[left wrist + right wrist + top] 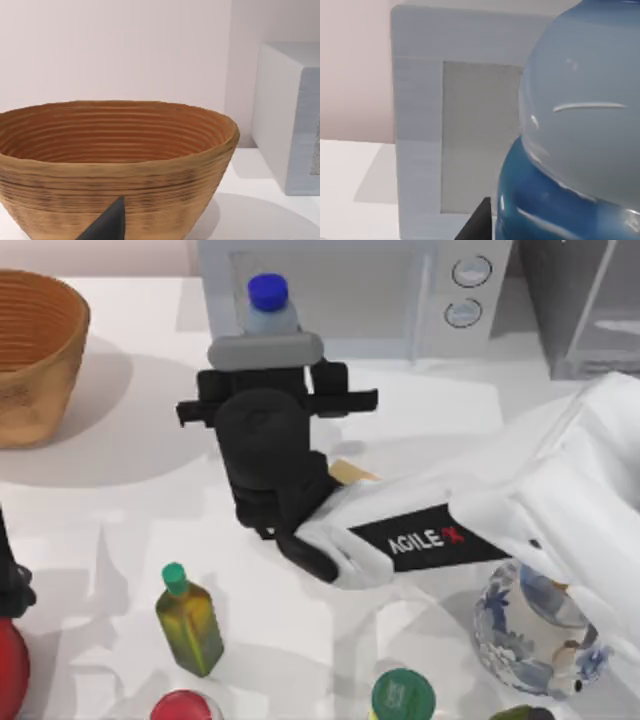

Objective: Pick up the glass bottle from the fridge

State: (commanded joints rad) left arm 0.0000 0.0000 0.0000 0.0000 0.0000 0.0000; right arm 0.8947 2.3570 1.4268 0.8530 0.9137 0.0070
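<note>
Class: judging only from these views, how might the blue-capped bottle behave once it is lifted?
The bottle looks glassy and smooth, so probably slippery and breakable. It seems rigid, unlikely to flex. With a round body, it could roll if laid on the table.

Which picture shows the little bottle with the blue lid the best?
The top view: the glass bottle appears only in part, blue cap up, at the right tool, in front of the microwave. The right wrist view has it very close, just a pale bluish curved side. The left wrist view faces the basket.
</note>
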